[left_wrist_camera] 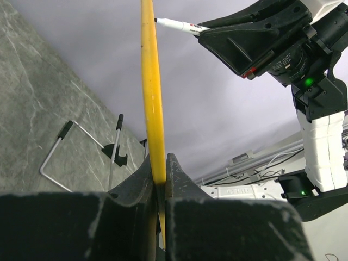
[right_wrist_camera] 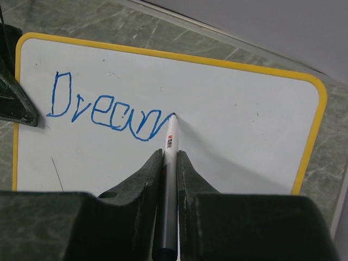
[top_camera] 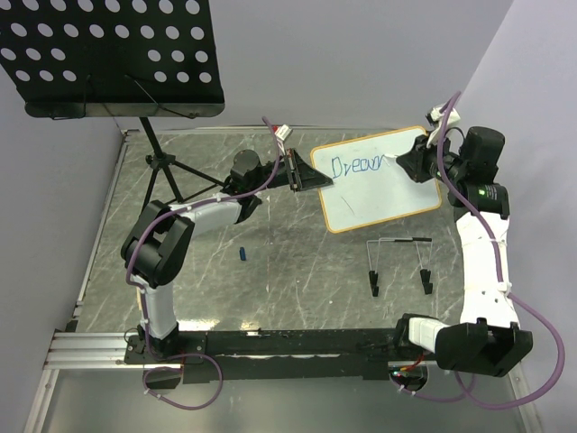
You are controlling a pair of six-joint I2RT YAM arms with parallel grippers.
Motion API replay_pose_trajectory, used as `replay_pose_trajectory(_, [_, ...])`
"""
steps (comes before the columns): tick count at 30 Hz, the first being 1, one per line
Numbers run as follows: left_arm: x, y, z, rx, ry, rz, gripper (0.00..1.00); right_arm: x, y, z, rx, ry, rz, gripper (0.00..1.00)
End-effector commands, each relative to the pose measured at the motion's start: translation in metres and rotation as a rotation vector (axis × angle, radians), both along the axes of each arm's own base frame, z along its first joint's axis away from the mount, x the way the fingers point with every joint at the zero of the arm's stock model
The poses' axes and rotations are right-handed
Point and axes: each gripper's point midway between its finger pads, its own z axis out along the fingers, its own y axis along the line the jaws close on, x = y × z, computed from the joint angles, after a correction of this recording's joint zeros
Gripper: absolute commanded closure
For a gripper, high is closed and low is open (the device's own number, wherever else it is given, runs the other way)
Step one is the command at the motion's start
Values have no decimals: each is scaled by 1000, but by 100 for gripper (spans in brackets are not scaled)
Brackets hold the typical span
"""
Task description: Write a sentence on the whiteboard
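Observation:
The whiteboard [top_camera: 383, 185] has a yellow-tan frame and stands tilted over the table's back right. My left gripper [top_camera: 304, 171] is shut on its left edge, seen edge-on in the left wrist view [left_wrist_camera: 153, 109]. My right gripper [top_camera: 407, 162] is shut on a white marker [right_wrist_camera: 170, 157]. The marker's tip touches the board [right_wrist_camera: 244, 136] at the end of the blue writing [right_wrist_camera: 103, 111], which reads about "Dream". The writing also shows in the top view [top_camera: 357, 166]. The marker shows in the left wrist view [left_wrist_camera: 176, 24], against the board.
A black perforated music-stand tray [top_camera: 113, 54] on a tripod stands at the back left. A wire easel stand [top_camera: 400, 263] lies on the table in front of the board. A small blue cap [top_camera: 243, 254] lies mid-table.

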Motion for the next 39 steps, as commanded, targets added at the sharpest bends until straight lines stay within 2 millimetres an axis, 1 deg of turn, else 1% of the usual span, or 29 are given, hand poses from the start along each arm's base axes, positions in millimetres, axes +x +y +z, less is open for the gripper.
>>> replay_pose_trajectory(1, [-20,6,70,-153,-217,-34,99,1,-14,11,-19,-38,-51,100])
replay_pose_trajectory(2, [-20,6,70,-153,-219,-34,99,-1,-13,6,-20,-28,-47,100])
replay_pose_trajectory(10, [-17,5,71,-152,-218,-25,99,-27,-5,-13,-22,14,-4,100])
replay_pose_trajectory(15, [-17,5,70,-153,-215,-26,99,-30,-4,-18,-21,25,1,100])
replay_pose_trajectory(18, [-16,5,70,-149,-216,-25,99,-29,-4,-14,-16,19,0,100])
replay_pose_trajectory(20, [-17,5,68,-145,-215,-25,99,-29,-2,-6,-5,2,3,100])
replay_pose_trajectory(23, [-16,4,67,-145,-211,-26,99,-29,-2,16,13,-62,7,100])
replay_pose_trajectory(24, [-16,4,66,-144,-210,-26,99,-32,2,24,23,-85,27,100])
replay_pose_trajectory(25, [-16,5,66,-145,-210,-26,99,-32,2,35,35,-103,28,100])
replay_pose_trajectory(27, [-16,5,65,-143,-206,-27,99,-33,2,49,42,-136,33,100])
replay_pose_trajectory(28, [-17,5,65,-144,-205,-27,99,-33,1,53,46,-142,27,100])
replay_pose_trajectory(31, [-17,5,66,-143,-210,-26,99,-29,-5,57,40,-153,0,100])
replay_pose_trajectory(35, [-18,5,65,-144,-209,-28,99,-23,-15,52,34,-145,-40,100])
replay_pose_trajectory(39, [-18,5,67,-149,-209,-30,99,-15,-23,40,22,-118,-70,100])
